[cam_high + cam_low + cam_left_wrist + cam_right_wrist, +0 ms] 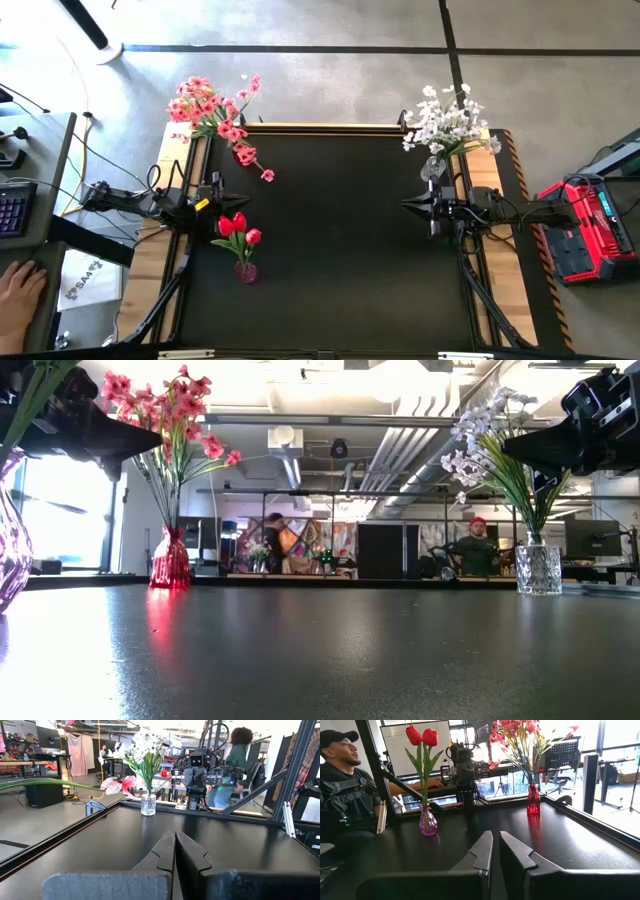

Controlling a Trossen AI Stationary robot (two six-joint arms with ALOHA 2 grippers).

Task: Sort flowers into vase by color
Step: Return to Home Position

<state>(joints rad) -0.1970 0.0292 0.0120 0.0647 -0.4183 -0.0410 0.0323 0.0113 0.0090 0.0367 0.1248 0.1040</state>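
Red tulips (pixel 238 228) stand in the violet vase (pixel 246 272), near the left arm (pixel 185 205); pink sprays (pixel 210 108) and white sprays (pixel 445 120) stand at the far corners. The left jaws look pressed together and the right jaws slightly apart, both empty. Withdraw the left arm gently, away from the tulips.

The black surface (pixel 340 240) carries three vases. A violet vase (pixel 246 271) stands near its left edge. Farther along that same edge from the violet vase, at the corner, stands a red vase (pixel 169 560). Well apart, diagonally across, stands a clear glass vase (pixel 539 568).
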